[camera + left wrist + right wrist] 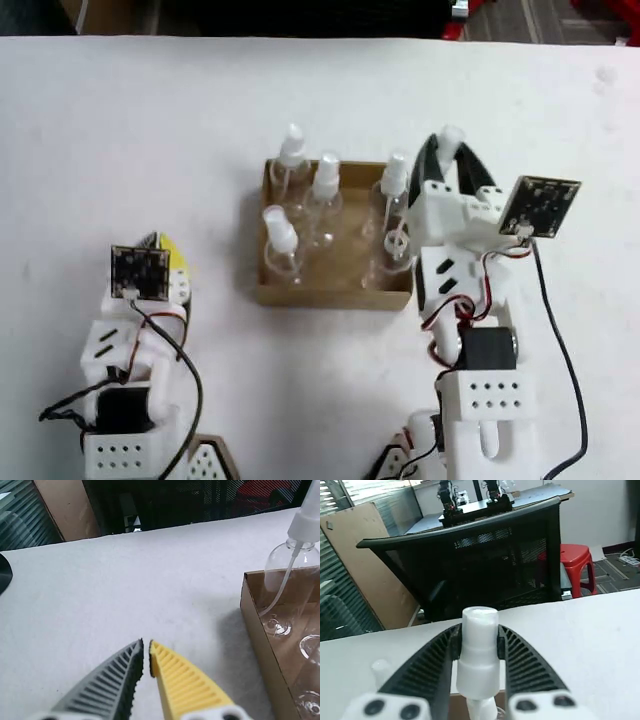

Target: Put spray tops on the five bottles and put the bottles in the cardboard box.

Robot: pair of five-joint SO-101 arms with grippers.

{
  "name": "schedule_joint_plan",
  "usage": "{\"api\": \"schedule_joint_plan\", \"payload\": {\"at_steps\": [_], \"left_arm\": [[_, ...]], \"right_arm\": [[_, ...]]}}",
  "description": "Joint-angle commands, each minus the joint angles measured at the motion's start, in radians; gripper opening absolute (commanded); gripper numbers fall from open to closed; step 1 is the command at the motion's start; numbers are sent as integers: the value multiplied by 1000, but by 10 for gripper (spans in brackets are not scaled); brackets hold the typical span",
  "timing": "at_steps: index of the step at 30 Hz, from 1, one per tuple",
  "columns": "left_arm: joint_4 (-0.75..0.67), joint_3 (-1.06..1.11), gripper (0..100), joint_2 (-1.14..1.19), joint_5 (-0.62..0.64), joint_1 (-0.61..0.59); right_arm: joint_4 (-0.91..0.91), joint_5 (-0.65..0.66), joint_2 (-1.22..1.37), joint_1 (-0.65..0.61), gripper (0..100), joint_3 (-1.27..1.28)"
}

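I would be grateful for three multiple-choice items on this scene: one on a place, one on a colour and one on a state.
1. Where is the cardboard box?
A. On a chair
B. Held up by the left gripper
C. On the table, close beside the right gripper

2. What colours are the fingers of the left gripper?
A. Grey and yellow
B. Both black
C. Red and white

3. What state is the right gripper in?
A. Open and empty
B. Shut on a white spray top
C. Shut on the box wall

Answers:
1 C: the high view shows the box on the white table next to that gripper.
2 A: the left wrist view shows one grey and one yellow finger.
3 B: the right wrist view shows both black fingers pressed against the spray top.
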Motion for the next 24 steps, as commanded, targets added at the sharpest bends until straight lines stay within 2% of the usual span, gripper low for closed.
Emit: {"api": "schedule_joint_plan", "payload": {"at_steps": [1,8,11,14,24], "left_arm": [[-25,-26,24,-10,-8,12],[-25,-26,24,-10,-8,12],[-25,-26,24,-10,-8,12],[-25,-26,24,-10,-8,12],[-25,-26,24,-10,-8,12]], "right_arm": [[-16,15,-8,-33,15,8],[-16,26,-13,-30,15,34],[-22,118,-59,-36,15,77],[-22,161,-170,-59,15,147],[-22,164,-550,-113,15,440]]}}
